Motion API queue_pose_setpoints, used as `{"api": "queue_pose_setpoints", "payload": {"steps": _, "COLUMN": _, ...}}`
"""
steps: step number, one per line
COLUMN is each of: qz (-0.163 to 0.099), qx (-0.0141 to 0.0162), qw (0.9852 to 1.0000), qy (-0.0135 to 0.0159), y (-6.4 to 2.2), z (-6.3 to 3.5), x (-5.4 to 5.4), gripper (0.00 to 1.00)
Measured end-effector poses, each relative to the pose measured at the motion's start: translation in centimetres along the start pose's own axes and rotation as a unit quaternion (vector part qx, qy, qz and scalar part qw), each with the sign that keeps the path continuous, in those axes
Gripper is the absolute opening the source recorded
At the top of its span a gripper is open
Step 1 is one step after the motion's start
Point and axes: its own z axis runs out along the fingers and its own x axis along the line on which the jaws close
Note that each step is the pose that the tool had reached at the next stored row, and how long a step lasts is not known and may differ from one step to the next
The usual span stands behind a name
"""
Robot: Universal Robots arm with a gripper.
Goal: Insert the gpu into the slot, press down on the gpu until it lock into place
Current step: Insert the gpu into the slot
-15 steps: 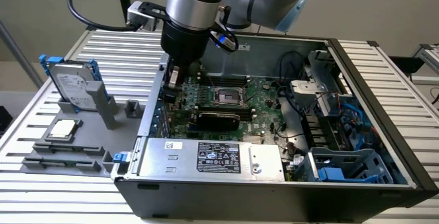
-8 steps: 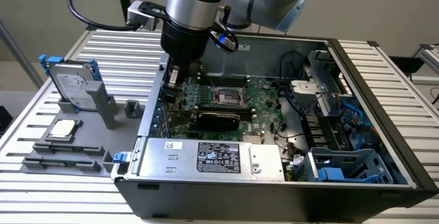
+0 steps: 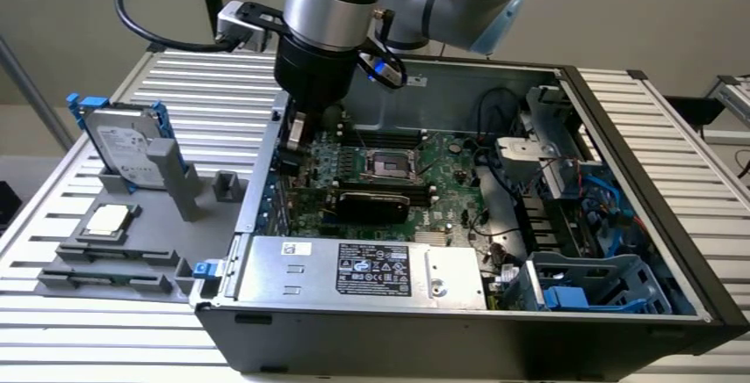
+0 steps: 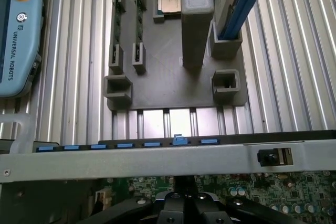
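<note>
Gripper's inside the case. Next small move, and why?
Probably a short traverse to bring the gripper over the gpu. The gripper hangs by the case wall on the exterior view's left, while the black card sits apart on the motherboard. Whether it is locked cannot be told.

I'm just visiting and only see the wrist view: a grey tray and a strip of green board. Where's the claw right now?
Observer: The gripper is down inside the open computer case, near its wall on the exterior view's left.
Operator: Is it holding the black card?
Observer: It looks apart from it. The gpu sits on the board between the CPU socket and the silver power-supply box.
</note>
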Motion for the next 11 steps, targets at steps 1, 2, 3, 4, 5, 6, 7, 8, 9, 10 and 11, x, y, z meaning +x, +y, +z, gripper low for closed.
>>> {"api": "queue_pose_setpoints", "payload": {"steps": 1, "qz": 0.0, "qx": -0.0002, "qw": 1.0, "qy": 0.0002, "y": -0.05, "z": -0.04, "x": 0.0, "gripper": 0.11}}
{"api": "queue_pose_setpoints", "payload": {"steps": 2, "qz": 0.0, "qx": -0.0005, "qw": 1.0, "qy": 0.0002, "y": -0.16, "z": -0.09, "x": 0.0, "gripper": 0.11}}
{"api": "queue_pose_setpoints", "payload": {"steps": 3, "qz": 0.0, "qx": -0.001, "qw": 1.0, "qy": 0.0004, "y": -0.3, "z": -0.16, "x": 0.1, "gripper": 0.11}}
{"api": "queue_pose_setpoints", "payload": {"steps": 4, "qz": 0.0, "qx": -0.0019, "qw": 1.0, "qy": 0.0008, "y": -0.45, "z": -0.25, "x": 0.3, "gripper": 0.11}}
{"api": "queue_pose_setpoints", "payload": {"steps": 5, "qz": 0.0, "qx": -0.0026, "qw": 1.0, "qy": 0.001, "y": -0.56, "z": -0.28, "x": 0.6, "gripper": 0.11}}
{"api": "queue_pose_setpoints", "payload": {"steps": 6, "qz": 0.0, "qx": -0.0032, "qw": 1.0, "qy": 0.001, "y": -0.63, "z": -0.28, "x": 0.8, "gripper": 0.11}}
{"api": "queue_pose_setpoints", "payload": {"steps": 7, "qz": 0.0, "qx": -0.0038, "qw": 1.0, "qy": 0.0011, "y": -0.69, "z": -0.29, "x": 1.1, "gripper": 0.11}}
{"api": "queue_pose_setpoints", "payload": {"steps": 8, "qz": 0.0, "qx": -0.004, "qw": 1.0, "qy": 0.0011, "y": -0.72, "z": -0.27, "x": 1.2, "gripper": 0.11}}
{"api": "queue_pose_setpoints", "payload": {"steps": 9, "qz": 0.0, "qx": -0.0041, "qw": 1.0, "qy": 0.0012, "y": -0.72, "z": -0.27, "x": 1.3, "gripper": 0.11}}
{"api": "queue_pose_setpoints", "payload": {"steps": 10, "qz": 0.0, "qx": -0.0041, "qw": 1.0, "qy": 0.0011, "y": -0.72, "z": -0.26, "x": 1.3, "gripper": 0.11}}
{"api": "queue_pose_setpoints", "payload": {"steps": 11, "qz": 0.0, "qx": -0.0041, "qw": 1.0, "qy": 0.0012, "y": -0.72, "z": -0.25, "x": 1.3, "gripper": 0.11}}
